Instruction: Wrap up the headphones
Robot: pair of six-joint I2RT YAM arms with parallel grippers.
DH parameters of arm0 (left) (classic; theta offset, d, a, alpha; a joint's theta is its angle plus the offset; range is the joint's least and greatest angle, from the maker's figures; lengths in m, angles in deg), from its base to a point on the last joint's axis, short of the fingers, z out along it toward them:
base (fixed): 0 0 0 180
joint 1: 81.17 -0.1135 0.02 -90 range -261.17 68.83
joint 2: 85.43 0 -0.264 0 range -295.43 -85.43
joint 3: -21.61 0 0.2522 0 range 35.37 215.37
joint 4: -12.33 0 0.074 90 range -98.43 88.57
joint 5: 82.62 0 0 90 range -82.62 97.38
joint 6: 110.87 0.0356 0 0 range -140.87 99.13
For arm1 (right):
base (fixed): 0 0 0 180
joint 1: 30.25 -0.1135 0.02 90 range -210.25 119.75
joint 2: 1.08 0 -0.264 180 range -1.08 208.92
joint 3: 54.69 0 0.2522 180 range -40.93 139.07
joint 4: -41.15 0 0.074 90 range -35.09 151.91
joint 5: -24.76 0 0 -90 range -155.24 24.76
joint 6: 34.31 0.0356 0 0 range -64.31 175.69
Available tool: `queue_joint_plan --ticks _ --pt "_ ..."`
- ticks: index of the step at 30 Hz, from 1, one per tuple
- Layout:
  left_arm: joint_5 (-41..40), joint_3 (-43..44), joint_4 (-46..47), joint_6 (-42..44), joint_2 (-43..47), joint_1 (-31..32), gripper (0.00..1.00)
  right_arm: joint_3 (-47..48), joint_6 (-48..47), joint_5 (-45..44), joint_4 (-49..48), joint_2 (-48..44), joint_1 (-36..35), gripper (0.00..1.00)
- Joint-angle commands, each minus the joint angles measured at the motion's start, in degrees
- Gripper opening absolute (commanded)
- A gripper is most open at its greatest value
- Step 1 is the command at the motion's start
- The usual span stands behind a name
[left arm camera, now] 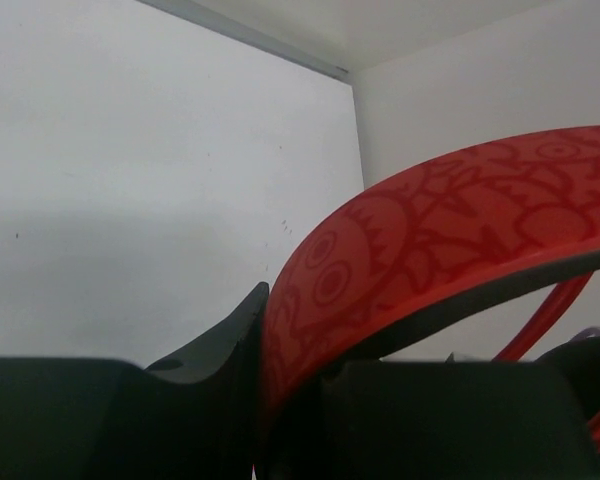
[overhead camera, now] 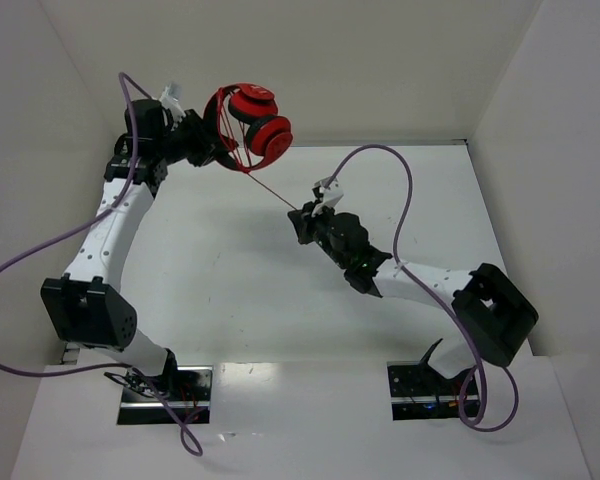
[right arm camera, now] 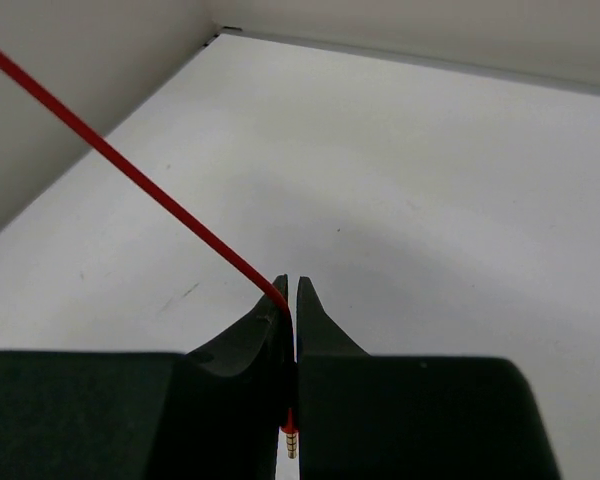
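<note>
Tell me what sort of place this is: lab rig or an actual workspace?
Most likely a lab test cell: a plain white table boxed in by bare white walls, a left arm and right arm bolted at its near edge, purple cables trailing, and red headphones as the prop.

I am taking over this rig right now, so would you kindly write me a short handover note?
Left gripper: shut on the headphones band, holding them aloft.
Right gripper: shut on the cord right by its plug; the cord runs taut between the arms.
Done: some cord turns seem wound across the band.
Left: wind the remaining length, secure the plug.
</note>
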Motion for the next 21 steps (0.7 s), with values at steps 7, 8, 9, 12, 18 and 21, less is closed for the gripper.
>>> queue_joint_plan --ticks 7,8,9,12,18,21 --pt "14.3 -8.1 0.6 10.4 10.8 -1.7 0.0 -2.4 -13.9 0.9 0.9 0.1 3.8 0.0" --pt "15.6 -8.1 -0.4 11.9 10.2 -1.7 0.0 -2.3 -15.0 0.9 0.9 0.7 4.4 0.0" --pt "16.4 -10.0 -0.4 14.9 10.2 -1.7 0.0 -2.3 -15.0 1.5 0.9 0.7 4.4 0.0" --pt "18.8 -11.7 -3.3 21.2 10.9 -1.7 0.0 -1.2 -16.6 2.1 0.9 1.3 5.0 0.0" --pt "18.0 -15.9 -9.1 29.7 10.3 -1.7 0.0 1.1 -19.4 2.7 0.2 3.4 6.6 0.0" --pt "17.4 -21.5 -9.1 31.4 10.9 -1.7 0.0 2.4 -19.4 2.7 0.2 4.5 8.5 0.0"
